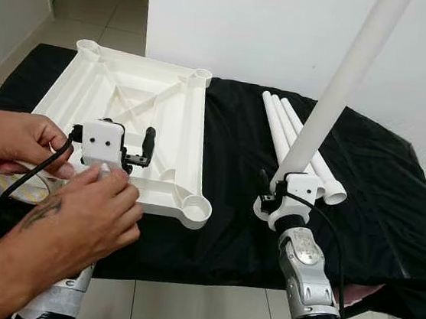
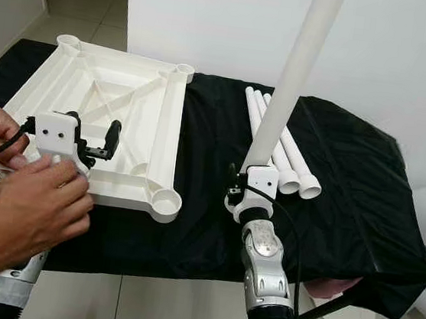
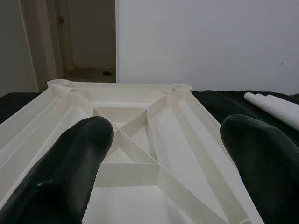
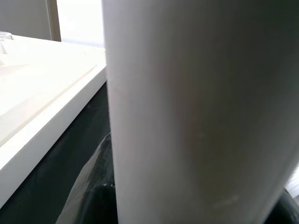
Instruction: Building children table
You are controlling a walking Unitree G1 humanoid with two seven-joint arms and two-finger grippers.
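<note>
Raised above tiled floor, a black-draped surface (image 1: 235, 170) is carrying the upturned tabletop (image 1: 137, 120); right gripper (image 1: 274, 197) is clamping a near-upright table leg (image 1: 336, 89), left gripper (image 1: 141, 151) gaping wide.

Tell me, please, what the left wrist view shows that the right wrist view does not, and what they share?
The left wrist view alone looks between two spread black fingers across the ribbed underside of the white tabletop, with the spare legs lying beyond. The right wrist view alone has the held white leg close up. Both share the tabletop and the black cloth.
</note>
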